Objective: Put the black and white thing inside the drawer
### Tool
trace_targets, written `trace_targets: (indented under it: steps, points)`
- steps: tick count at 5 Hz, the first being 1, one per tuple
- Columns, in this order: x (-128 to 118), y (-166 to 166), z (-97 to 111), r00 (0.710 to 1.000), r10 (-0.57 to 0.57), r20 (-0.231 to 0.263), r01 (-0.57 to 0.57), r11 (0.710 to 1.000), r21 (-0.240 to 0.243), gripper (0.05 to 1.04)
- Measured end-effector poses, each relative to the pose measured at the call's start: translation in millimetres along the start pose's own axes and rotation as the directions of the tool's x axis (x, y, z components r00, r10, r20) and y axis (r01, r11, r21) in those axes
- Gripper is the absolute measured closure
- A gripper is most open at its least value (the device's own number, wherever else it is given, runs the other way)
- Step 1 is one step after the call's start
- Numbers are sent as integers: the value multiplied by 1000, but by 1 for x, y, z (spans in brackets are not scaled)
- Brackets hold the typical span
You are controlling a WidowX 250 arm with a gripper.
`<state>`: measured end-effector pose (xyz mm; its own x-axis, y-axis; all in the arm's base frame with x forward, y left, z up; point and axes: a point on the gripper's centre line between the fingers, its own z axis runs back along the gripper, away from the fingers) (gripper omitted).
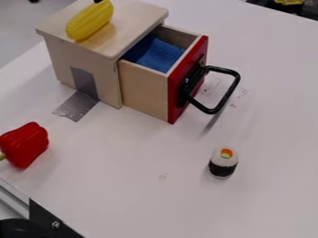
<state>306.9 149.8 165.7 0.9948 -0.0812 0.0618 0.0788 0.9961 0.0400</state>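
Sushi roll: and here is the task's thing, a small toy sushi roll, white above and black below (223,163), standing on the white tabletop (142,195), out in front of the drawer and apart from it, orange and green on its top.
Drawer: pulled out, folks, a pale wooden drawer with a red front (177,95), jutting from its cabinet, its inside in plain sight.
Handle: a black, rounded loop handle (231,93), sticking out from that red front over the table.
Blue cloth: a soft-looking blue cloth (160,55), lying inside the drawer.
Cabinet: a boxy pale wooden cabinet with a flat lid (133,18), upright on the table.
Corn: up top, a yellow plastic toy corn cob (90,21), lying aslant on the cabinet's lid; a bit of something black at its far end, too little to name.
Tape: a strip of silvery grey tape (84,83), running down the cabinet's side and onto the tabletop.
Pepper: over at the left edge, a glossy red toy bell pepper (26,145) with a green stem, on the table.
Upper right corner: a black container (301,10) with something yellow in it.
Gripper: spread, pressed together or pinching something? Cannot tell.
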Motion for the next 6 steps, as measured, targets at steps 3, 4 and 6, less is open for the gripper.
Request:
trace_targets:
  steps: [3, 4, 6]
  points:
    - [11, -74, -15, 976, -218, -16, 218, 976, 6, 86]
    - [17, -126, -20, 926, -378, 5, 378, 926, 6, 86]
    - [20, -227, -53, 857, -507, 96, 514, 856, -61, 86]
